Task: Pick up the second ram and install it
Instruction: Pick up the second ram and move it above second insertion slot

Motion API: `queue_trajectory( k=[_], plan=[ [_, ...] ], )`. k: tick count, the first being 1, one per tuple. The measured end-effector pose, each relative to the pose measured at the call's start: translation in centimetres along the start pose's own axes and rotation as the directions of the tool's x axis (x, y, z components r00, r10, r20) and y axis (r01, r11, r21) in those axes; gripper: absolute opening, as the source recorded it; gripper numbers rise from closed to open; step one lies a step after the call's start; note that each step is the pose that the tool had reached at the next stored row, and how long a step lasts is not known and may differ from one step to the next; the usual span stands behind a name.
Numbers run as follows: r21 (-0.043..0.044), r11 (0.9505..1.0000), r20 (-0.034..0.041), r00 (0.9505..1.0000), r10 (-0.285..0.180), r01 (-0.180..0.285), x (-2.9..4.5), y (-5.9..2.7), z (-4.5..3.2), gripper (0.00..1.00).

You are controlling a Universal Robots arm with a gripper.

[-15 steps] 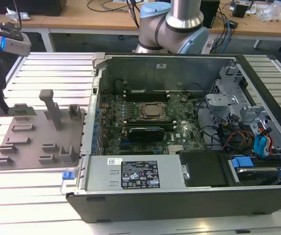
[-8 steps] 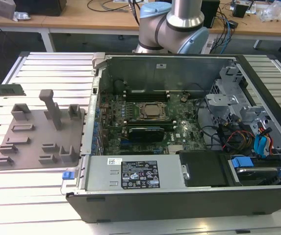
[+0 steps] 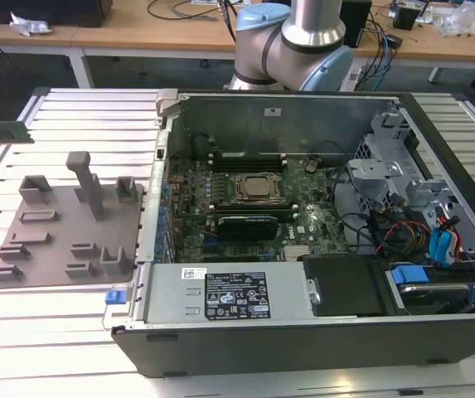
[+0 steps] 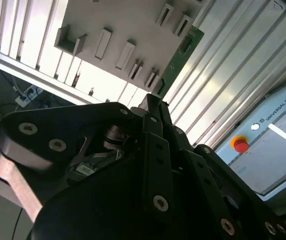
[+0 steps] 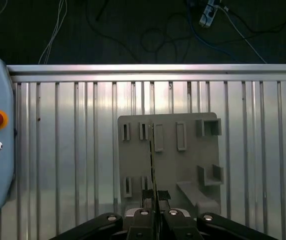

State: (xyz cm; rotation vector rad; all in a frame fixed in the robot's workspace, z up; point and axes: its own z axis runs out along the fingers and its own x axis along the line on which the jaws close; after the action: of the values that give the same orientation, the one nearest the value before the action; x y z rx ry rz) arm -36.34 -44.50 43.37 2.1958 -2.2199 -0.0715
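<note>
At the upper left of the exterior view the second ram pokes in from the frame's edge. It sits up and away from the grey tray, which lies on the slatted metal surface, so I'd judge it lifted clear of its holder.

In the first wrist view the gripper is at the bottom centre. Its jaws are closed to a sliver on the stick, one finger on each flat face. The ram shows edge-on as a thin dark line running up the middle of the frame, over the tray. In the second wrist view the green board reaches from the gripper toward the upper right, past the tray's row of slots.

The grip is at one end, so most of the stick overhangs. That long lever could swing or slip if the arm jerks, so I'd say slow, smooth travel suits this carry.

The tray's tall post is the thing to stay well above. The open computer case fills the middle and right of the exterior view, with the long dark slots beside the processor. Holding the board's long edge level and true to those slots during the carry spares twisting later.
</note>
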Motion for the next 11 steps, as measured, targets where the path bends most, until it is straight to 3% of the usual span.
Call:
queue_trajectory(
  k=[2,8,11],
  plan=[
    [-0.0003,1.0,-0.0001,1.0,0.0,0.0,0.01,-0.06,-0.03,0.13],
    [-0.0021,1.0,0.0,1.0,0.0,0.0,-0.05,-4.95,-0.21,0.13],
    [-0.0025,1.0,0.0,1.0,0.0,0.0,-0.07,-6.32,-0.27,0.13]
  ],
)
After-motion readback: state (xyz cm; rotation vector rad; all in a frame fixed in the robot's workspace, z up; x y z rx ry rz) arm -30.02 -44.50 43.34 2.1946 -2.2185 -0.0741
